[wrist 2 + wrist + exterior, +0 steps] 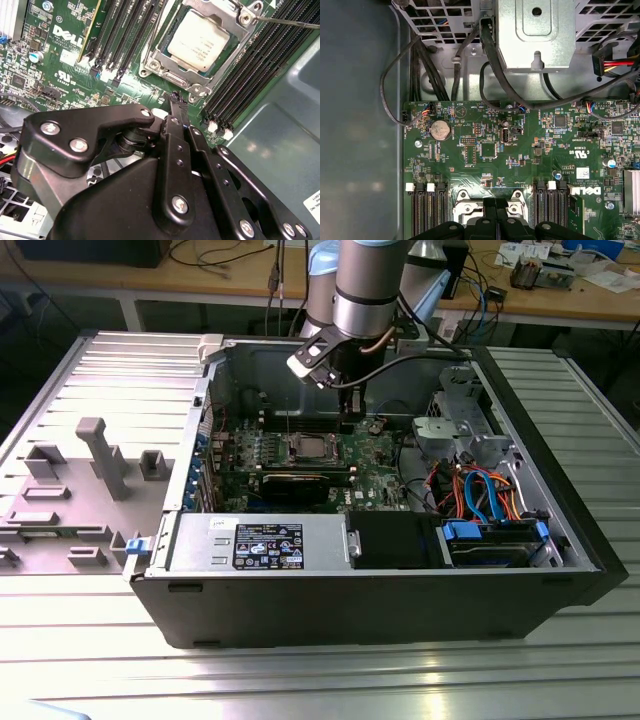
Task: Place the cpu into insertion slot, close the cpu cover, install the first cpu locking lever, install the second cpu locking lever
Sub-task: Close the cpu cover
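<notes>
My gripper, fingers pinched together and empty, hangs just beside the insertion slot. In it the cpu lies flat, top up, under the cpu cover.

Even bright light; glare on table; case interior dimmer.

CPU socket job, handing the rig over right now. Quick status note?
End effector: shut, nothing in it, tips close to the green circuit board beside the socket; contact unclear.
Flat square CPU with dull silver top: seated in the square metal-rimmed insertion slot.
Thin silver cover frame: looks down around the chip.
Thin wire locking lever: sticks out from the socket corner, looks unlatched; second lever not clear.
Done: chip placed, cover apparently closed. Left: both levers, by the look of it.
</notes>
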